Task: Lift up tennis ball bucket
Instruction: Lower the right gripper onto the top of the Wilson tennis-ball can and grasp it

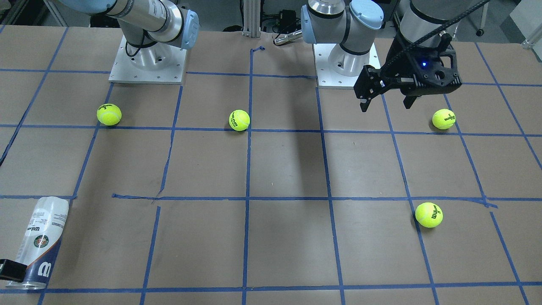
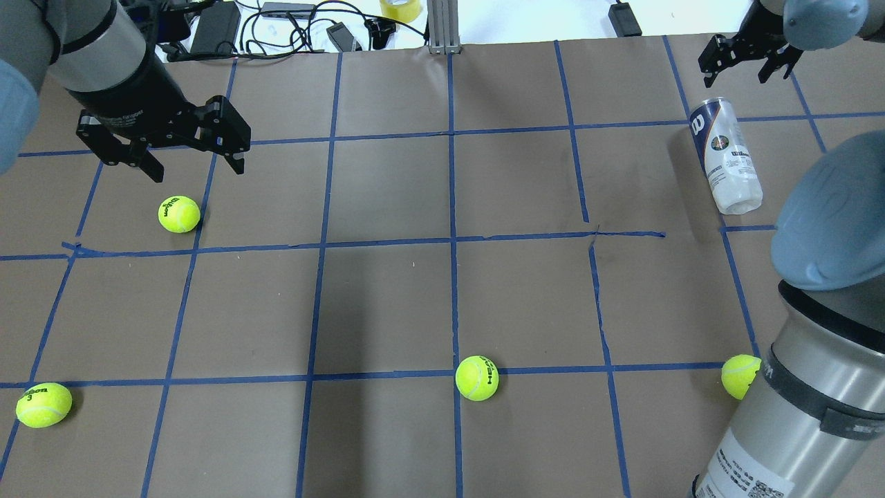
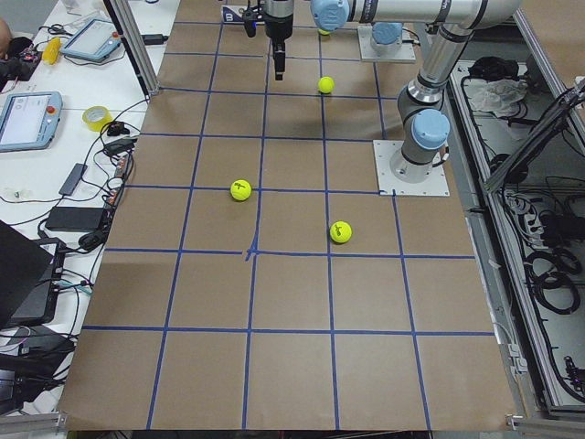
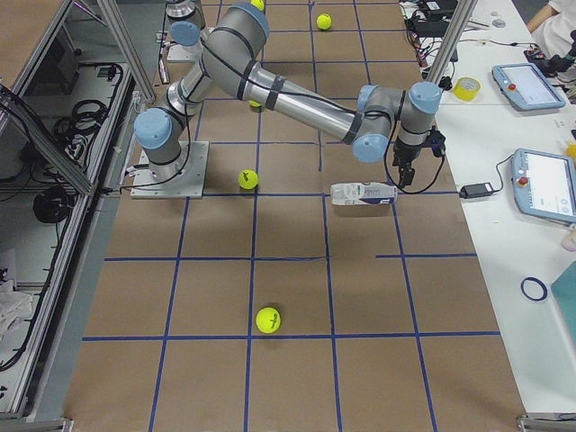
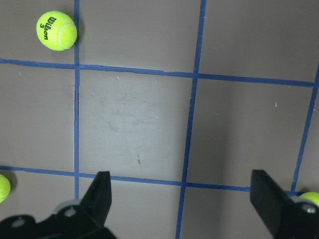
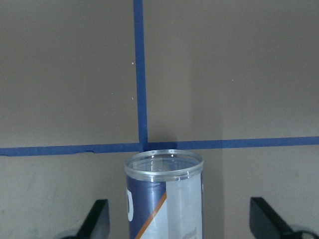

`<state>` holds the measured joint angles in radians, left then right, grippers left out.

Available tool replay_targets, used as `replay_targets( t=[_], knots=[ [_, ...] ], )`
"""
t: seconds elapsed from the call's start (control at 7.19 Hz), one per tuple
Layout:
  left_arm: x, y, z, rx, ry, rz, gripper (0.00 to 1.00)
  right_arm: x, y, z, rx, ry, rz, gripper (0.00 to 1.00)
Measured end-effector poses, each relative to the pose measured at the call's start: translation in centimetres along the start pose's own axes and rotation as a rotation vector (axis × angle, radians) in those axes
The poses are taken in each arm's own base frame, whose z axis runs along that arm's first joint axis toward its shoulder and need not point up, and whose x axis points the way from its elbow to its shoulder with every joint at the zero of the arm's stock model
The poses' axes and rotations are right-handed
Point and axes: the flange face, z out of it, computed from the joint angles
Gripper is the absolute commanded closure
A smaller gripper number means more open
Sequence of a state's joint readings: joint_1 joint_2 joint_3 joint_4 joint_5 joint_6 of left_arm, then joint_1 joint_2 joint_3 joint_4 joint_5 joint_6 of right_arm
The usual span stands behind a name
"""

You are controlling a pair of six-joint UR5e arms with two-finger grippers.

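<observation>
One tennis ball bucket [image 2: 726, 155] lies on its side on the table [image 2: 387, 304], which is covered in brown paper marked with a blue tape grid. The bucket is a clear tube with a white and navy label. It sits at the far right of the table as the robot faces it, with its open, metal-rimmed end pointing toward the table's far edge. A strip of bare paper separates the rim from that edge, and bare paper runs along both long sides of the bucket.

The right gripper [image 2: 736, 72] hangs over the strip, just beyond the bucket's rim. Its two fingers are spread wide, and in its wrist view the rim sits between them with a gap on each side.

There are four yellow-green tennis balls, none touching the bucket. The nearest ball [image 2: 740, 375] lies on the robot's side of the bucket, partly hidden by the right arm. The middle ball [image 2: 477, 377] lies farther left. The far ball [image 2: 179, 214] and the corner ball [image 2: 43, 404] lie well apart from the bucket, at the opposite end of the table.

The left gripper [image 2: 197, 169] hovers high over the table, its fingers spread wide and holding nothing.
</observation>
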<state>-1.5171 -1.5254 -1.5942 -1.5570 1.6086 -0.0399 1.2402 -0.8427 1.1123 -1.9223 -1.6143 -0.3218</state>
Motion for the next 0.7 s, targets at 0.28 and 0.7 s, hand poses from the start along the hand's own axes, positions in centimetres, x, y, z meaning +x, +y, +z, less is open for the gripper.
replay_targets(
  t=[0.28,0.7],
  knots=[
    [0.0,0.0,0.0,0.0,-0.001,0.001,0.0,0.4,-0.1,2.7,-0.029,-0.021,-0.008,0.0],
    [0.0,0.0,0.0,-0.001,-0.002,0.001,0.0,-0.1,0.1,6.2,-0.051,-0.056,-0.043,0.0]
  ],
)
